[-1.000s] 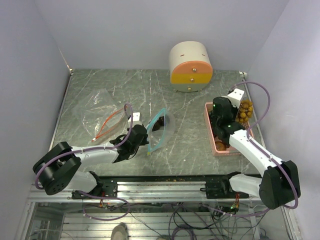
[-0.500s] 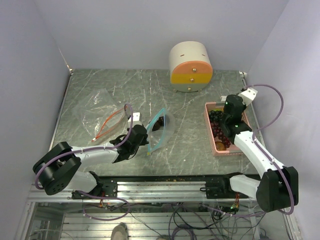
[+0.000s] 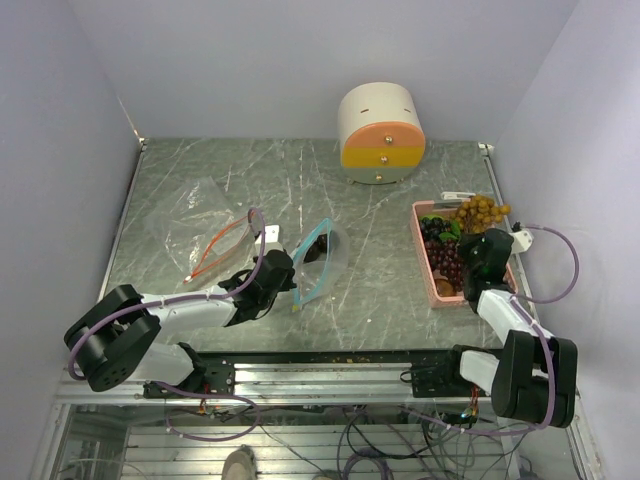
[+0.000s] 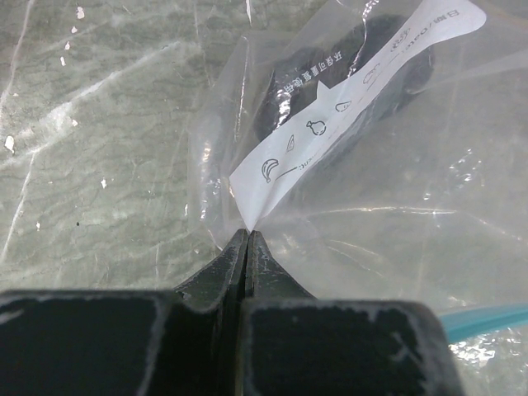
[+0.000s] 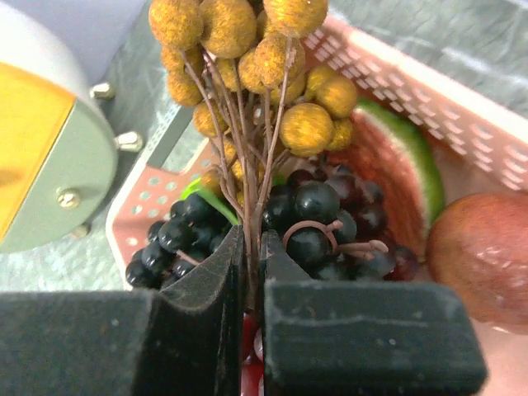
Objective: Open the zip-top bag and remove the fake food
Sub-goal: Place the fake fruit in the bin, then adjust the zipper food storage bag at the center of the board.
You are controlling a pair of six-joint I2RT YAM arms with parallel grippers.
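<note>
Pinching the limp, slippery film of the zip-top bag left of centre, with the left gripper shut tight on it. Clamping the right gripper on the wiry stems of the tan grape bunch, above the pink basket at the right, over dark grapes. Likely light and fragile at the beads; best held low on the gathered stems.

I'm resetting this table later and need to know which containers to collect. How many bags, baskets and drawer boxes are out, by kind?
Zip-top bags: 2 (orange-sealed bag, blue-sealed bag)
Pink basket: 1
Round drawer box: 1
Total: 4
</note>
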